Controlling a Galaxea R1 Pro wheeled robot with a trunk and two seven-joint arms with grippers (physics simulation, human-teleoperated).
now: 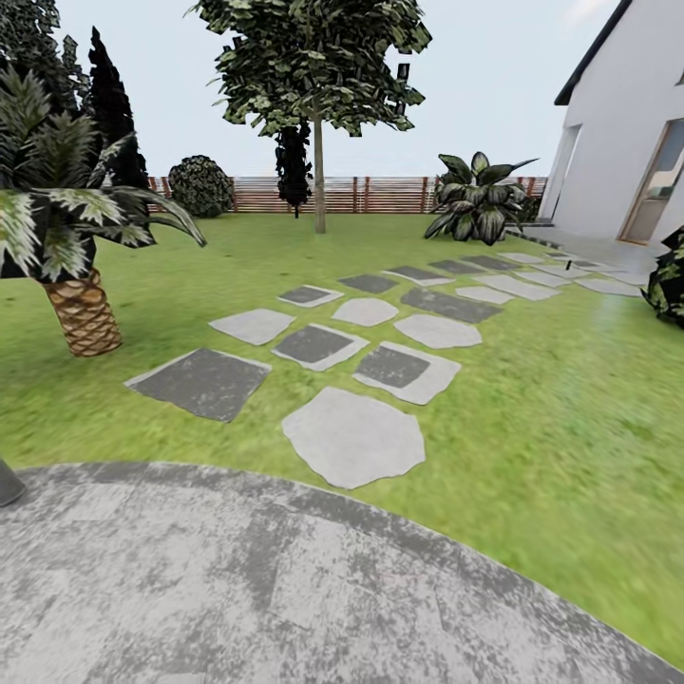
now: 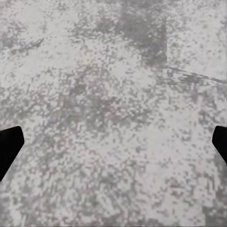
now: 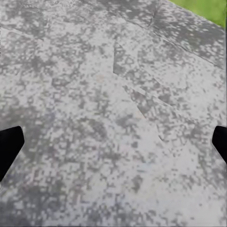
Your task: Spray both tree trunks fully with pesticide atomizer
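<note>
A: What does the head view show?

B: A mottled grey paved pad (image 1: 285,579) fills the near ground, its curved edge meeting the lawn (image 1: 532,427). Beyond that edge a path of pale and dark stone slabs (image 1: 353,437) runs across the grass toward a white house (image 1: 627,123). One tall tree (image 1: 318,66) with a thin bare trunk (image 1: 319,176) stands near the slatted wooden fence (image 1: 380,193) at the lawn's far edge. A scaly-trunked palm (image 1: 81,304) stands at the lawn's left side, and a broad-leaved plant (image 1: 475,199) grows by the house.

A: And the pesticide atomizer?

B: It cannot be made out among the slabs or on the pad — no place can be given for it.

A: The end effectors?

B: The left end effector (image 2: 113,146) hangs over the paved pad, fingertips (image 2: 9,146) spread wide — released, gripping nothing. The right end effector (image 3: 113,146) is likewise spread and unladen above the pad, with grass at one corner of its wrist view.
</note>
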